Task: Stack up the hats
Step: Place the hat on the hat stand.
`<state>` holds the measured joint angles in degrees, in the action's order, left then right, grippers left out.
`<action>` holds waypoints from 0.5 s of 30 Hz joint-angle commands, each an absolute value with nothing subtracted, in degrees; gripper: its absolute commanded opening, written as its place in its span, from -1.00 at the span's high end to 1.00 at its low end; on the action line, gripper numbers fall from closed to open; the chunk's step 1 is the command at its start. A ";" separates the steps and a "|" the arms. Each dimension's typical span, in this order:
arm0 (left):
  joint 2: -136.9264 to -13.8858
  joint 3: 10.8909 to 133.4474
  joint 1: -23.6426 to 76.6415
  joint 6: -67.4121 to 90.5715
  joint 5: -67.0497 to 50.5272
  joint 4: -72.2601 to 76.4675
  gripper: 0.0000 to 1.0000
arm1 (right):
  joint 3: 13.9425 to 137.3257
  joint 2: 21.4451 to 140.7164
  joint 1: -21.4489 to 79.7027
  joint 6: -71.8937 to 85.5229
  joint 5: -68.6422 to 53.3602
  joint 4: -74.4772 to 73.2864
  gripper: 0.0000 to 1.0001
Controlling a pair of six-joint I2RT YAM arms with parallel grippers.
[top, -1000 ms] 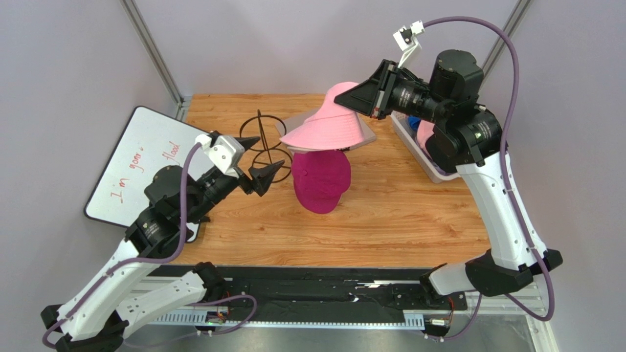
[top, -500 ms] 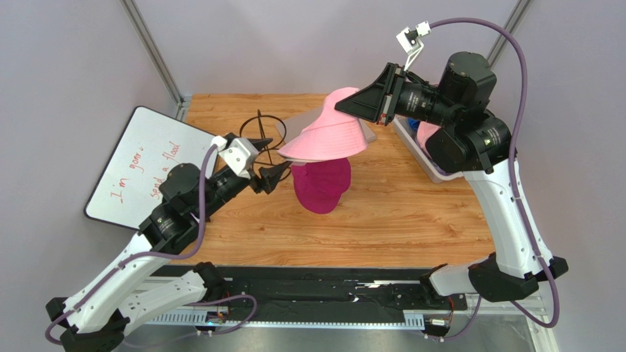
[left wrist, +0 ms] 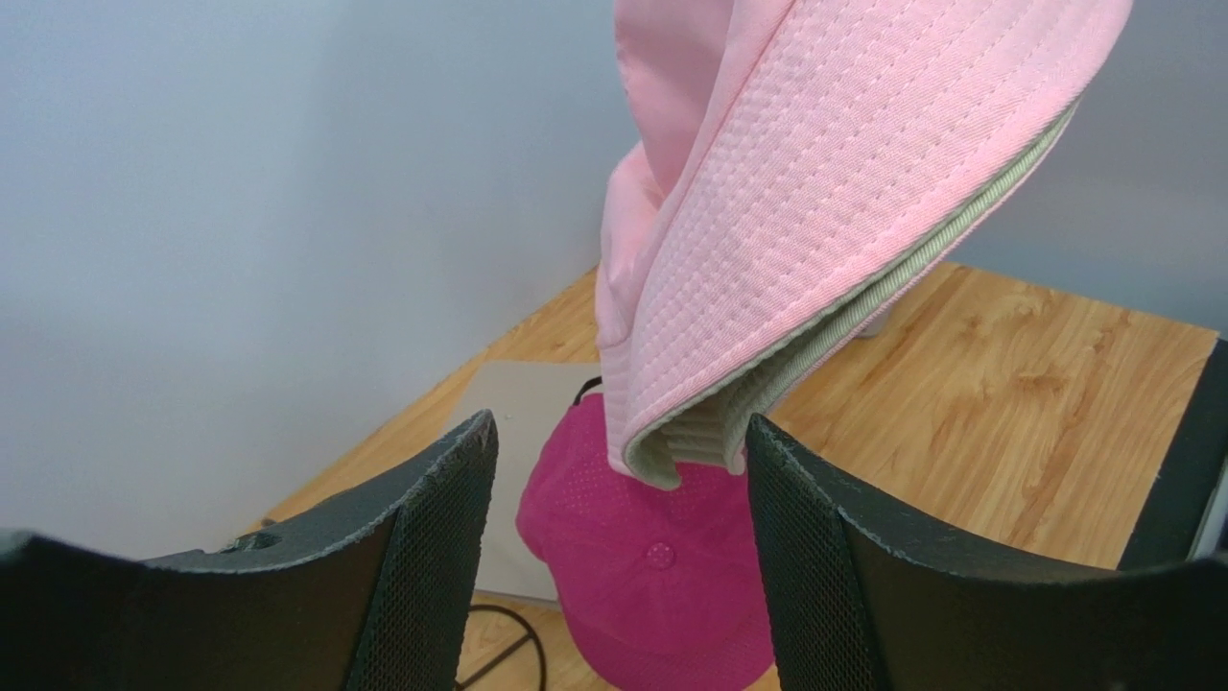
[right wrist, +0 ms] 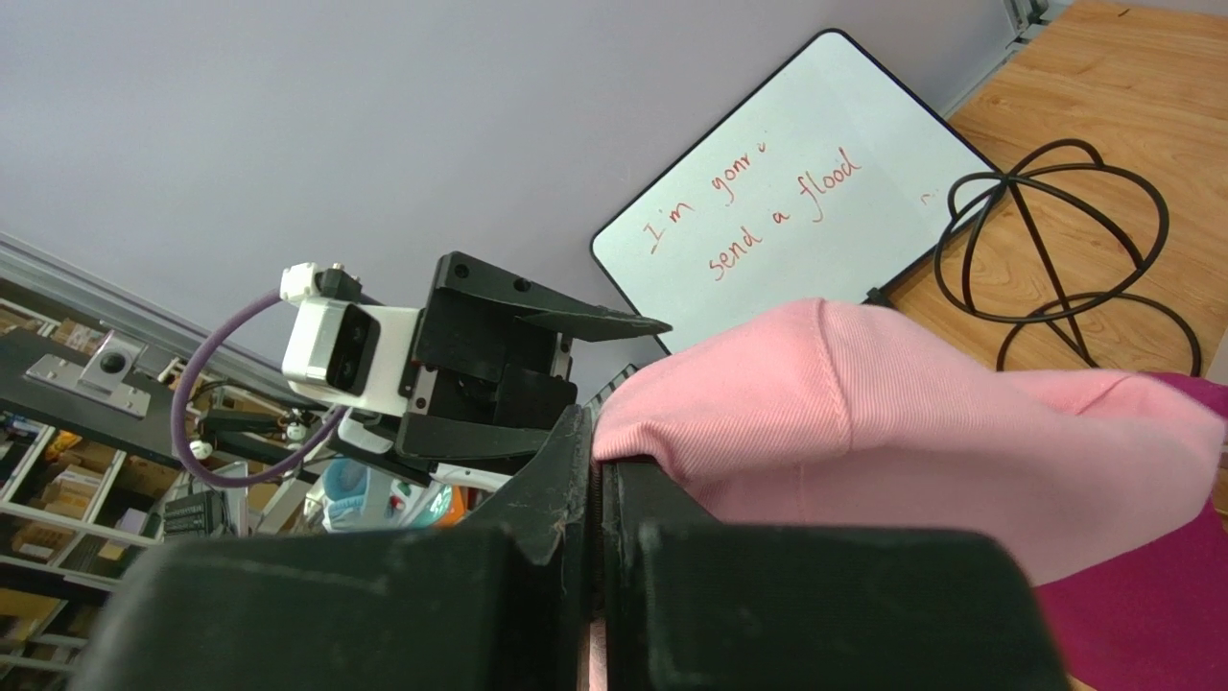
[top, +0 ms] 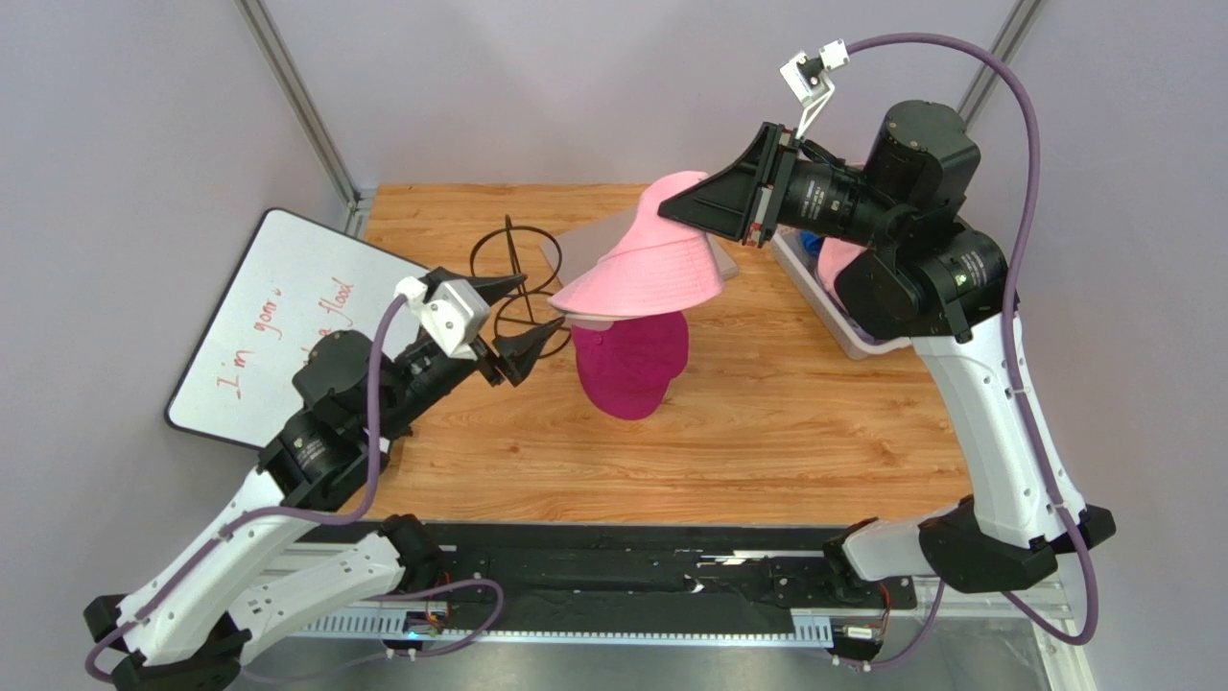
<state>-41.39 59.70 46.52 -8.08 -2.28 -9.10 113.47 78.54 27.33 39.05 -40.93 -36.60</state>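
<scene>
A pink bucket hat hangs in the air, pinched at its crown by my right gripper, which is shut on it. Its brim droops high above a magenta baseball cap lying on the wooden table. In the right wrist view the pink hat bulges out past the closed right gripper. My left gripper is open, just left of the magenta cap. In the left wrist view the pink hat's brim and the magenta cap show beyond the empty left gripper.
A black wire frame stands right behind the left gripper. A whiteboard with red writing lies at the table's left edge. A grey board lies under the cap's far side. A white basket with more hats sits at the right, under the right arm.
The right gripper has moved the pink hat slightly toward the front of the table. The left gripper moved toward the magenta cap, then drew back a little, its jaws slightly narrower.
</scene>
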 commanded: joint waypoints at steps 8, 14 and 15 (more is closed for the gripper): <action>-45.79 60.82 46.85 -9.23 -2.98 -1.14 -0.32 | 113.65 77.08 27.51 40.69 -44.21 -33.66 1.00; -46.67 61.08 46.85 -9.67 -4.12 1.66 -0.24 | 112.42 76.90 27.51 41.22 -44.38 -32.87 1.00; -46.84 61.17 46.85 -9.49 -5.26 2.28 -0.22 | 112.41 77.08 27.60 41.22 -44.56 -32.87 1.00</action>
<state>-46.59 59.64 46.52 -8.29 -2.02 -3.53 112.79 78.43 27.31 39.72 -42.70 -35.81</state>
